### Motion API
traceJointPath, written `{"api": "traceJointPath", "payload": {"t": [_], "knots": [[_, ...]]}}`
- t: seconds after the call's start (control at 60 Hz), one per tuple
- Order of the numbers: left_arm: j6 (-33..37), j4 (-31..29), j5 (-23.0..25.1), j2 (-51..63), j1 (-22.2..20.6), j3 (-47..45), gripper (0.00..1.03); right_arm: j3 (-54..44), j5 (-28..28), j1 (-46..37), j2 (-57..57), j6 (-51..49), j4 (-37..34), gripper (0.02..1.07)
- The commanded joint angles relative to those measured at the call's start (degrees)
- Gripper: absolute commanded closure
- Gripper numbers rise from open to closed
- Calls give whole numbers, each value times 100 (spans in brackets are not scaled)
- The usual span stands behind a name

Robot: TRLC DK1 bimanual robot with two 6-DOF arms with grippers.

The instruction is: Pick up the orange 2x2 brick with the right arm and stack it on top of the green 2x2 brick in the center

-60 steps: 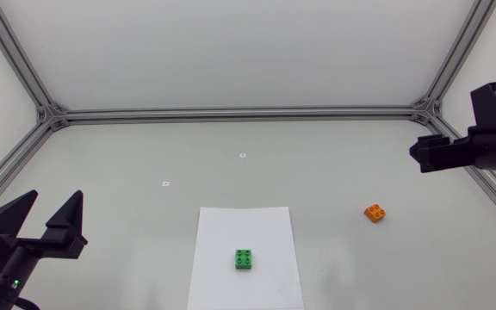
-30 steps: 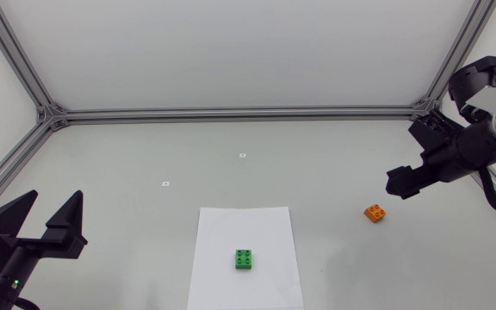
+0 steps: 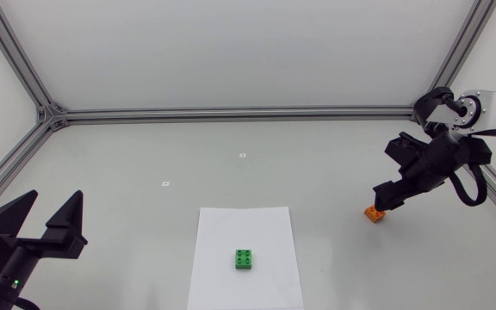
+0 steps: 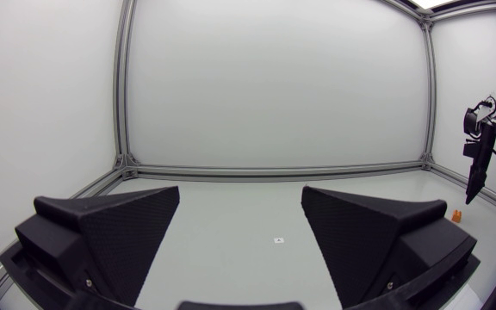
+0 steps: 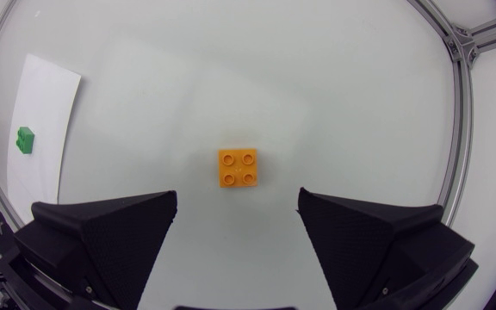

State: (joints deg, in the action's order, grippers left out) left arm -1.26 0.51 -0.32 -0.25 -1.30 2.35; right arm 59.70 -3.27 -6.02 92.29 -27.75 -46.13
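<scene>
The orange 2x2 brick (image 3: 374, 213) lies on the table at the right, partly covered by my right gripper (image 3: 386, 198), which hangs just above it. In the right wrist view the orange brick (image 5: 238, 168) sits ahead of the wide open fingers, studs up, with nothing between them. The green 2x2 brick (image 3: 244, 259) rests on a white paper sheet (image 3: 244, 226) at the centre front; it also shows at the left edge of the right wrist view as a small green brick (image 5: 26, 139). My left gripper (image 3: 50, 226) stands open at the front left, holding nothing.
Aluminium frame rails (image 3: 239, 113) run along the table's back and sides. Two small white markers (image 3: 243, 156) lie on the bare table behind the paper.
My right arm has swung down and inward from the right edge, bringing its gripper over the orange brick. The left arm and both bricks have not moved.
</scene>
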Motion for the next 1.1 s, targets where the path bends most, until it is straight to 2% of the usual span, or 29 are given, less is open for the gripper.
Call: {"api": "traceJointPath", "payload": {"t": [0.0, 0.2, 0.533, 0.667, 0.733, 0.867, 0.95, 1.083], "knots": [[73, -87, 23, -45, 16, -235, 4, 112, -86, -92, 281, -222, -1, 7], [73, -87, 23, -45, 16, -235, 4, 191, -192, -145, 694, -372, 60, 8], [73, -87, 23, -45, 16, -235, 4, 305, -192, -66, 1168, -328, 236, 16], [73, -87, 23, -45, 16, -235, 4, 323, -192, -48, 1221, -328, 254, 17], [73, -78, 23, -45, 16, -235, 4, 323, -192, -48, 1230, -328, 271, 22], [73, -87, 23, -45, 16, -235, 4, 332, -227, -31, 1291, -354, 280, 23], [73, -87, 23, -45, 16, -235, 4, 358, -315, -31, 1318, -363, 289, 31], [73, -87, 23, -45, 16, -235, 4, 358, -315, -22, 1335, -372, 280, 31]]}}
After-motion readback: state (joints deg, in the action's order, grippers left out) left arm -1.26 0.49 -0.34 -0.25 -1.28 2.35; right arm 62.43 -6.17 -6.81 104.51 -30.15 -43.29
